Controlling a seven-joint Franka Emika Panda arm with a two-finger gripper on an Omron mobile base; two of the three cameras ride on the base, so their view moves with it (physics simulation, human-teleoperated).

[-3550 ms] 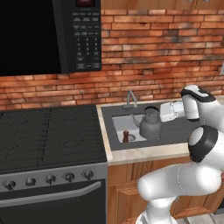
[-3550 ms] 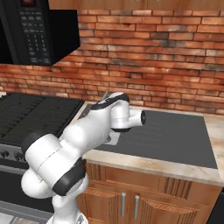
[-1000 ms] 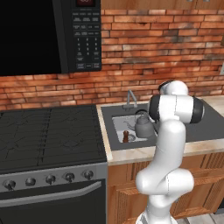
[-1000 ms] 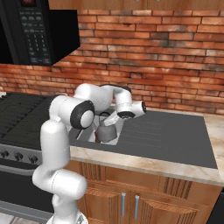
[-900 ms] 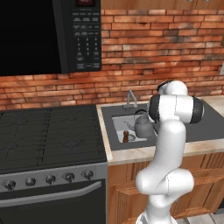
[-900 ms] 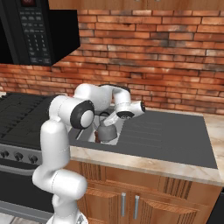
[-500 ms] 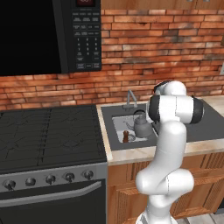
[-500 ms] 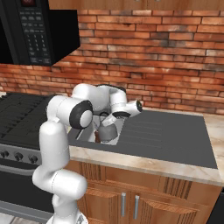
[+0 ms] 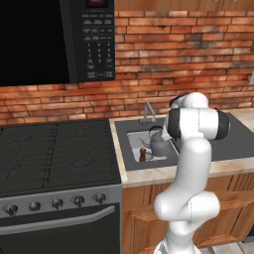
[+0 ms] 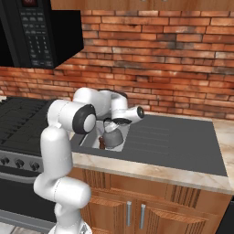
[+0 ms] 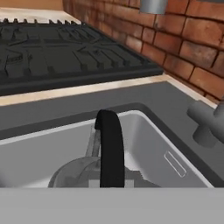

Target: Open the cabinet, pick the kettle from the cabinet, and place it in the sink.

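The grey metal kettle [image 9: 158, 144] sits down inside the light grey sink [image 9: 135, 144], its spout pointing left toward a small brown object [image 9: 143, 157] on the basin floor; the chrome faucet [image 9: 147, 111] rises at the far rim. The arm bends over the basin, and the pincer [image 10: 111, 122] is closed together at the kettle's black arched handle [image 11: 110, 148], which runs up the middle of the hand view; the black stovetop [image 9: 54, 154] lies left of the sink, beyond a strip of counter [image 9: 163, 172].
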